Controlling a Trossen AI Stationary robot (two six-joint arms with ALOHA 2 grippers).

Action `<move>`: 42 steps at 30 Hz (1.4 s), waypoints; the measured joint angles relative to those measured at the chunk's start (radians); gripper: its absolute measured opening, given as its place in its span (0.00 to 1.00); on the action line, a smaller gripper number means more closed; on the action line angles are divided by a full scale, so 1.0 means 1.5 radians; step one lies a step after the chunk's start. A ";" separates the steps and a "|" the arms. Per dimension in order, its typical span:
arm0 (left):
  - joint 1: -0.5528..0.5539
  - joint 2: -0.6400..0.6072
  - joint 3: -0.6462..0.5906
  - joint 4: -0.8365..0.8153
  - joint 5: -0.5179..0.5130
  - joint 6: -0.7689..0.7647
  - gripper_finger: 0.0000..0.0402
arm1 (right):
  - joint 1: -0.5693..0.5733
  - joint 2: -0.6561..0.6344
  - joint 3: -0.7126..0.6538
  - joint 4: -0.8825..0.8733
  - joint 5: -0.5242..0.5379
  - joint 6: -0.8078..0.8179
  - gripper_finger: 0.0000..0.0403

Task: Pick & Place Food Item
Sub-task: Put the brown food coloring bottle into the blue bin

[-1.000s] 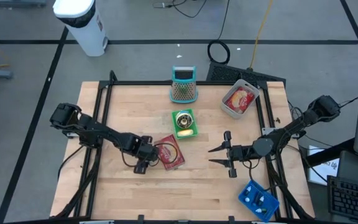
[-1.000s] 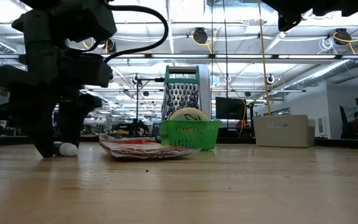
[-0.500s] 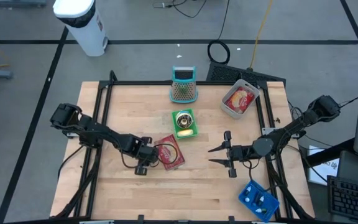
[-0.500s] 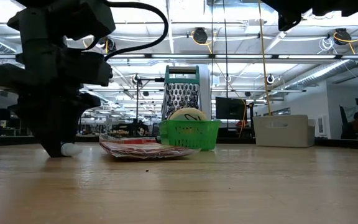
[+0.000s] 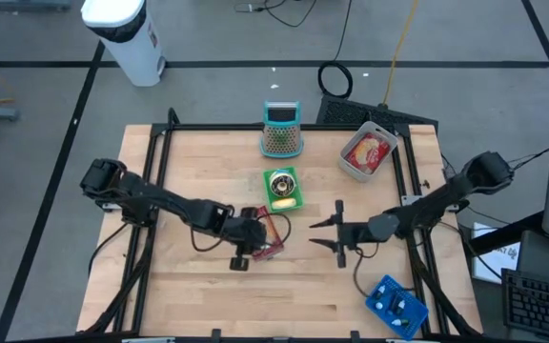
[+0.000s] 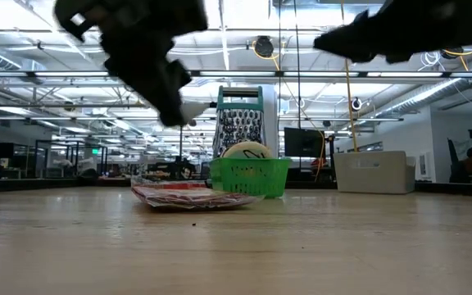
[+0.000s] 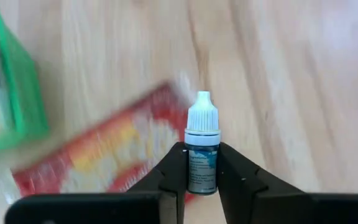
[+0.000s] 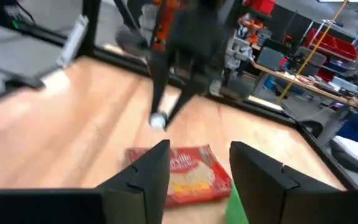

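The left gripper [image 7: 201, 163] has just clamped its jaws on the small dropper bottle [image 7: 201, 149] and lifted it off the bench [image 5: 198, 286]; a moment ago it was down at the board beside the red packet [image 5: 270, 236], jaws still apart. Now the bottle hangs roughly level above the packet, white cap toward the right gripper. So the pick looks done and the carry is beginning. The right gripper [image 5: 332, 233] has edged closer, level, jaws spread and empty, near the green basket [image 5: 283, 190], perhaps for a handover.
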 joint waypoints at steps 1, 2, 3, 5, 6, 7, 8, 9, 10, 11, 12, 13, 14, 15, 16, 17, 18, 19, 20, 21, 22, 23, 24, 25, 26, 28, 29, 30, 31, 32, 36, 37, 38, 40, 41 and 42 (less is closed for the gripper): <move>0.004 0.000 0.008 0.011 0.006 0.010 0.17 | -0.004 0.016 0.000 0.011 0.000 -0.009 0.40; 0.009 0.000 0.014 0.033 0.018 0.016 0.17 | -0.008 0.033 0.002 0.021 0.001 -0.020 0.41; 0.014 0.000 0.019 0.054 0.032 0.017 0.17 | -0.011 0.051 0.010 0.023 0.002 -0.034 0.43; 0.028 -0.002 0.021 0.096 0.063 0.008 0.16 | -0.015 0.086 0.029 0.023 0.001 -0.070 0.47; 0.036 -0.002 0.021 0.113 0.078 -0.003 0.15 | -0.015 0.104 0.040 0.023 0.001 -0.091 0.49; 0.045 -0.002 0.021 0.131 0.094 -0.015 0.15 | -0.015 0.123 0.055 0.022 0.002 -0.115 0.51; 0.053 -0.001 0.021 0.143 0.113 -0.029 0.14 | -0.015 0.141 0.068 0.023 0.006 -0.141 0.53; 0.061 -0.002 0.021 0.151 0.129 -0.040 0.14 | -0.015 0.157 0.083 0.023 0.017 -0.168 0.55; 0.068 -0.002 0.021 0.158 0.140 -0.052 0.14 | -0.015 0.174 0.097 0.023 0.020 -0.195 0.57; 0.073 -0.002 0.021 0.160 0.149 -0.063 0.15 | -0.015 0.189 0.112 0.024 0.021 -0.219 0.58; 0.078 -0.002 0.021 0.157 0.155 -0.073 0.15 | -0.015 0.201 0.125 0.023 0.021 -0.240 0.59; 0.082 -0.002 0.021 0.155 0.158 -0.084 0.15 | -0.015 0.213 0.136 0.022 0.021 -0.260 0.60; 0.084 -0.002 0.021 0.156 0.162 -0.096 0.16 | -0.016 0.225 0.148 0.023 0.021 -0.279 0.60; 0.086 -0.002 0.021 0.156 0.168 -0.101 0.16 | -0.018 0.237 0.161 0.024 0.021 -0.296 0.60; 0.088 -0.002 0.021 0.156 0.174 -0.106 0.16 | -0.020 0.247 0.171 0.025 0.018 -0.309 0.59; 0.088 -0.002 0.021 0.157 0.177 -0.108 0.16 | -0.023 0.255 0.178 0.023 0.017 -0.317 0.59; 0.088 -0.002 0.021 0.157 0.177 -0.108 0.16 | -0.026 0.263 0.186 0.022 0.017 -0.324 0.58; 0.088 -0.002 0.021 0.157 0.177 -0.108 0.16 | -0.030 0.273 0.196 0.023 0.017 -0.329 0.57; 0.088 -0.002 0.021 0.158 0.178 -0.109 0.16 | -0.034 0.281 0.204 0.025 0.017 -0.334 0.56; 0.088 -0.002 0.021 0.161 0.182 -0.109 0.16 | -0.037 0.287 0.209 0.024 0.017 -0.340 0.54; 0.088 -0.002 0.021 0.164 0.188 -0.109 0.16 | -0.039 0.293 0.213 0.022 0.017 -0.348 0.53; 0.088 -0.002 0.021 0.164 0.190 -0.109 0.16 | -0.041 0.297 0.219 0.022 0.017 -0.355 0.52; 0.088 -0.002 0.021 0.164 0.190 -0.109 0.16 | -0.042 0.301 0.224 0.023 0.016 -0.363 0.51; 0.087 -0.002 0.021 0.163 0.191 -0.109 0.16 | -0.042 0.304 0.227 0.024 0.016 -0.370 0.49; 0.087 -0.002 0.021 0.163 0.191 -0.109 0.16 | -0.044 0.306 0.229 0.028 0.016 -0.377 0.48; 0.087 -0.002 0.021 0.160 0.191 -0.110 0.17 | -0.044 0.307 0.230 0.037 0.016 -0.385 0.45; 0.087 -0.002 0.021 0.160 0.191 -0.110 0.17 | -0.043 0.307 0.230 0.044 0.016 -0.385 0.44; 0.087 -0.002 0.021 0.160 0.192 -0.110 0.17 | -0.042 0.307 0.230 0.049 0.015 -0.386 0.42; 0.087 -0.003 0.021 0.160 0.194 -0.110 0.17 | -0.040 0.307 0.230 0.052 0.016 -0.385 0.41; 0.087 -0.003 0.021 0.160 0.194 -0.110 0.17 | -0.039 0.307 0.230 0.053 0.016 -0.385 0.40; 0.087 -0.003 0.022 0.159 0.197 -0.110 0.17 | -0.032 0.307 0.229 0.059 0.007 -0.385 0.36; 0.087 -0.003 0.022 0.158 0.197 -0.110 0.17 | -0.032 0.307 0.229 0.059 0.003 -0.385 0.35; 0.086 -0.003 0.022 0.158 0.198 -0.110 0.17 | -0.030 0.307 0.229 0.059 0.002 -0.384 0.35; 0.086 -0.003 0.022 0.158 0.199 -0.109 0.17 | -0.027 0.307 0.229 0.060 0.004 -0.384 0.34; 0.086 -0.003 0.022 0.158 0.199 -0.109 0.17 | -0.025 0.307 0.229 0.061 0.004 -0.383 0.34; 0.086 -0.003 0.022 0.158 0.199 -0.109 0.17 | -0.023 0.307 0.229 0.061 0.004 -0.383 0.34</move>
